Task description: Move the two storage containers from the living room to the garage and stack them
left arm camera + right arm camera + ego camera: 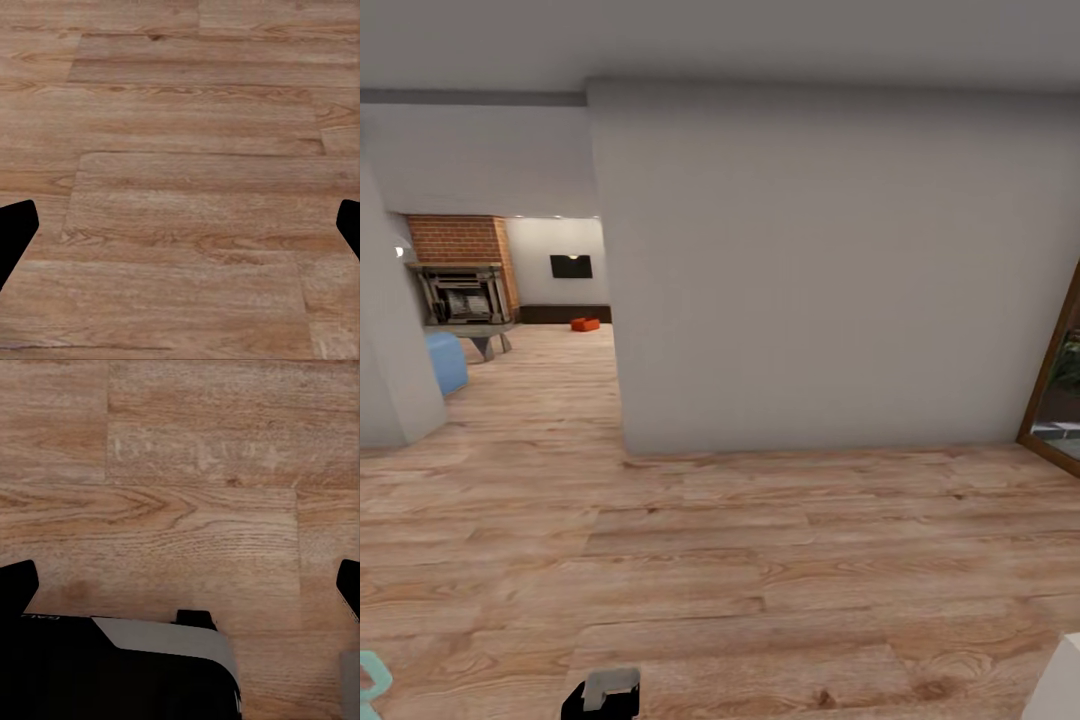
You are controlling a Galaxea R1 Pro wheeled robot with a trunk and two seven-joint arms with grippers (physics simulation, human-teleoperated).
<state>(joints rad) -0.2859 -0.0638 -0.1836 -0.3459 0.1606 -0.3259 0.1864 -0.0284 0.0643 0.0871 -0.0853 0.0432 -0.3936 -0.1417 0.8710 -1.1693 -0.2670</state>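
Facing a white wall point(810, 270), you have one storage container point(585, 324) far off at eleven o'clock, on the living room's wood floor point(760, 560) near the dark low cabinet point(565, 313). Cutting the turn tight could, I judge, clip the wall corner. Both the left gripper point(180, 225) and right gripper point(180, 585) hang wide apart, holding and touching nothing.
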